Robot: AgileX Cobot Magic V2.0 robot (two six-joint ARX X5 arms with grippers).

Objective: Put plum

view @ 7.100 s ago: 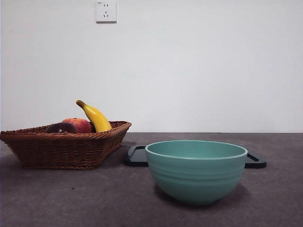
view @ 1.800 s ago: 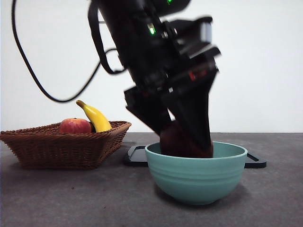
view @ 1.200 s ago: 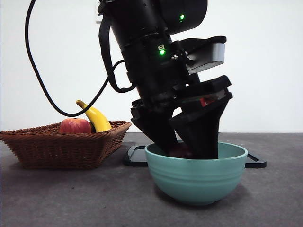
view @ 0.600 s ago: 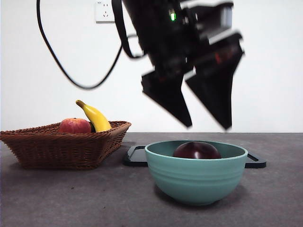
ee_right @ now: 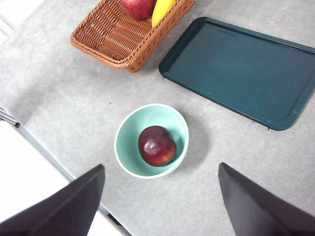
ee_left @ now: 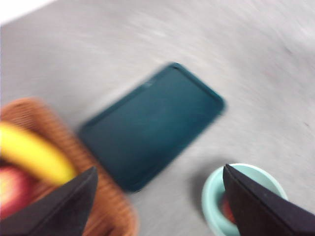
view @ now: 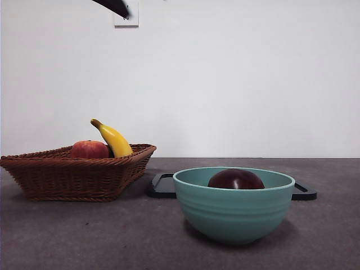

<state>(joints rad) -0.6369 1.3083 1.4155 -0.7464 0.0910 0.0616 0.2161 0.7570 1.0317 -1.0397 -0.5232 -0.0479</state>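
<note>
The plum (view: 235, 179), dark maroon and glossy, lies inside the teal bowl (view: 233, 208) at the table's front, and nothing touches it. From high above, the right wrist view shows the plum (ee_right: 156, 145) in the bowl (ee_right: 129, 132), with my right gripper (ee_right: 161, 165) open and empty. My left gripper (ee_left: 159, 169) is also open and empty, high over the table; its view is blurred. There the bowl (ee_left: 212, 194) sits by one jaw with a sliver of the plum (ee_left: 227, 212) showing. A black arm tip (view: 115, 7) shows at the top edge of the front view.
A wicker basket (view: 73, 174) at the left holds a red-orange apple (view: 89, 149) and a yellow banana (view: 114, 139). A dark flat tray (view: 162, 185) lies behind the bowl. The table's edge (ee_right: 44, 152) runs close to the bowl.
The open gripper that hung over the bowl half a second ago has risen up and to the left, leaving only a black tip in view. The plum stays in the bowl.
</note>
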